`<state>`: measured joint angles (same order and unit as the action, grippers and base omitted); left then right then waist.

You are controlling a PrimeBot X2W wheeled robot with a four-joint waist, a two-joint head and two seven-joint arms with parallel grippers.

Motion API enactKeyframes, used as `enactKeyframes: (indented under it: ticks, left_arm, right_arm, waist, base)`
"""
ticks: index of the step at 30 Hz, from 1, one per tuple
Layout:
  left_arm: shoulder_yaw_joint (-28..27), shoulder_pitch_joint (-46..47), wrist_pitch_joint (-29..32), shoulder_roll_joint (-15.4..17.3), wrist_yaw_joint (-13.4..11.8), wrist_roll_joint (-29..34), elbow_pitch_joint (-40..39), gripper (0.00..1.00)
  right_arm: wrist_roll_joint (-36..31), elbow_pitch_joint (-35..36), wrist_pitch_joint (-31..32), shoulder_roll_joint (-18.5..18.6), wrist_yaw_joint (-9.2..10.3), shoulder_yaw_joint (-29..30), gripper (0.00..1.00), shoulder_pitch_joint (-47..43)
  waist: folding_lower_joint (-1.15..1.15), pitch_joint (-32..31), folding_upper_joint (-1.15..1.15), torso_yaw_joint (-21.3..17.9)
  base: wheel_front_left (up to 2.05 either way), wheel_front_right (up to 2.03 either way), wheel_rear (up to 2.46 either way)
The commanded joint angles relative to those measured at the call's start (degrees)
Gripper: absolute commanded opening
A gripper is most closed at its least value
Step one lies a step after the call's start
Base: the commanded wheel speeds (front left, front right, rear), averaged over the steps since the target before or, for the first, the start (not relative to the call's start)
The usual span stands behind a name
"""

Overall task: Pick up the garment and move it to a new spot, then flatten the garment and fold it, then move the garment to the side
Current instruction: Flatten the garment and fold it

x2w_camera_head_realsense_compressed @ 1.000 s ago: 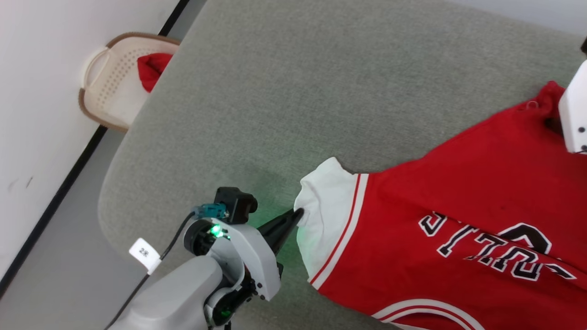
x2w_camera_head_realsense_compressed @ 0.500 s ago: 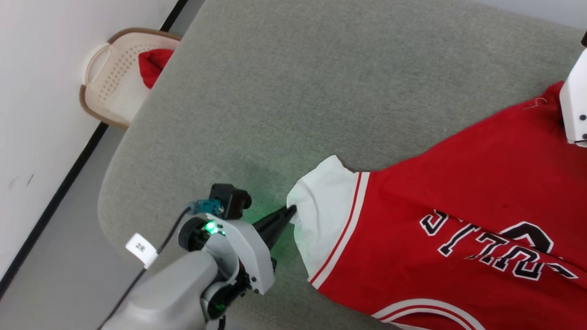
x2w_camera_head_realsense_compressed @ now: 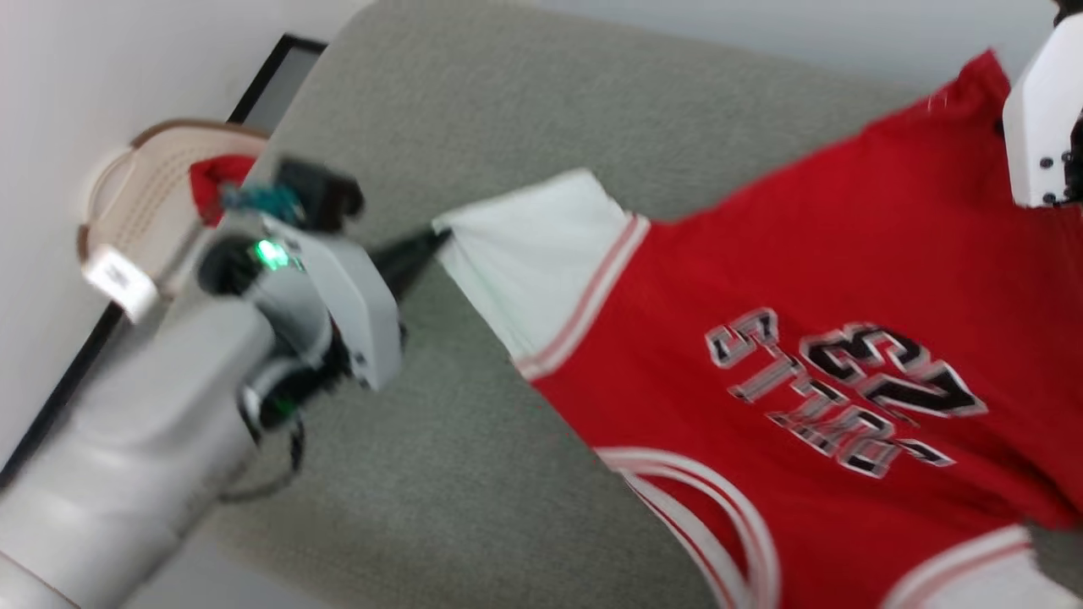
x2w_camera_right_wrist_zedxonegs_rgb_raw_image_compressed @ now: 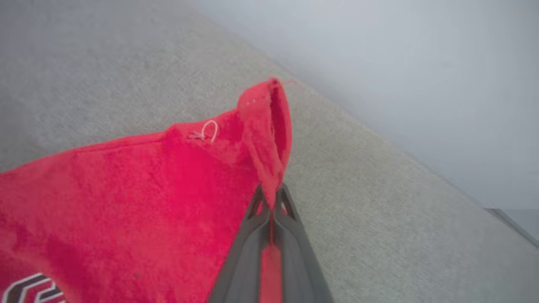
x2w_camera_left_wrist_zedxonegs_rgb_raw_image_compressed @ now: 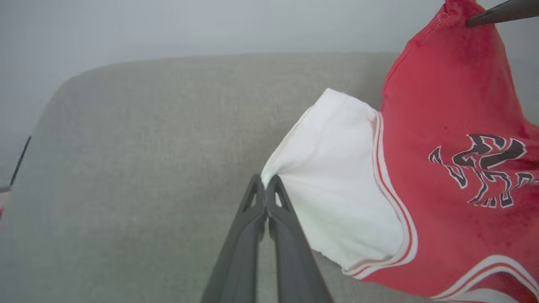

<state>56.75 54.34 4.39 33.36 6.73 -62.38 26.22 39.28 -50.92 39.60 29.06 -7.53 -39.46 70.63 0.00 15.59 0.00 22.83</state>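
The garment [x2w_camera_head_realsense_compressed: 846, 279], a red jersey with white sleeves and black "BULLS 23" lettering, hangs stretched above the grey cushioned surface [x2w_camera_head_realsense_compressed: 525, 110]. My left gripper [x2w_camera_head_realsense_compressed: 436, 239] is shut on the tip of its white sleeve [x2w_camera_head_realsense_compressed: 533, 254]; the left wrist view shows the sleeve cloth [x2w_camera_left_wrist_zedxonegs_rgb_raw_image_compressed: 332, 185] pinched at my left gripper [x2w_camera_left_wrist_zedxonegs_rgb_raw_image_compressed: 265, 182]. My right gripper [x2w_camera_right_wrist_zedxonegs_rgb_raw_image_compressed: 273, 194] is shut on a red corner of the garment [x2w_camera_right_wrist_zedxonegs_rgb_raw_image_compressed: 126, 193]. In the head view its white housing [x2w_camera_head_realsense_compressed: 1041, 118] sits at the top right edge. Its dark tip [x2w_camera_left_wrist_zedxonegs_rgb_raw_image_compressed: 473, 22] also shows in the left wrist view.
A cream perforated basket [x2w_camera_head_realsense_compressed: 140, 199] with a small plain red cloth lump [x2w_camera_head_realsense_compressed: 211, 182] stands on the floor at the left, beside a white wall with a black baseboard [x2w_camera_head_realsense_compressed: 262, 72]. The grey surface spreads under and behind the garment.
Both arms have lifted the garment off the surface, stretching it between them. The right gripper closed on its red corner. The head view has shifted too.
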Motion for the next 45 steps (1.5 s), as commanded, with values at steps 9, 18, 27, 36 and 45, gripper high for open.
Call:
enactKeyframes:
  ticks: [9,18,27,36,45]
  left_arm:
    - [-1.65,14.89,8.00,2.59,-0.30,2.62,2.11,0.00]
    - [-2.15,27.51,8.66,1.43,0.42,5.63,8.79,0.00]
    - [-1.60,37.13,5.05,0.15,0.75,8.74,14.77,0.00]
    - [0.82,42.00,5.37,0.79,0.79,7.73,15.49,0.00]
    - [2.74,46.70,3.44,2.53,0.71,7.43,15.94,0.00]
  right_arm:
    - [-0.37,5.74,-9.31,-0.03,0.07,-0.53,0.00,4.20]
    - [-3.06,7.40,-16.65,-1.63,0.08,-0.57,0.00,8.01]
    - [-5.49,6.59,-20.99,-2.71,0.07,3.15,0.00,10.76]
    - [-5.31,10.35,-18.85,-1.66,0.07,5.09,0.00,10.54]
    - [-7.74,14.33,-16.03,-0.31,0.07,10.28,0.00,11.66]
  waist:
    - [0.00,-7.44,0.00,-7.48]
    - [0.00,-10.95,0.00,-11.83]
    - [0.00,-13.16,0.00,-14.51]
    - [0.00,-11.57,0.00,-16.12]
    - [0.00,-2.01,0.00,-18.54]
  base:
    - [0.00,0.00,0.00]
    - [0.00,0.00,0.00]
    - [0.00,0.00,0.00]
    - [0.00,0.00,0.00]
    - [0.00,0.00,0.00]
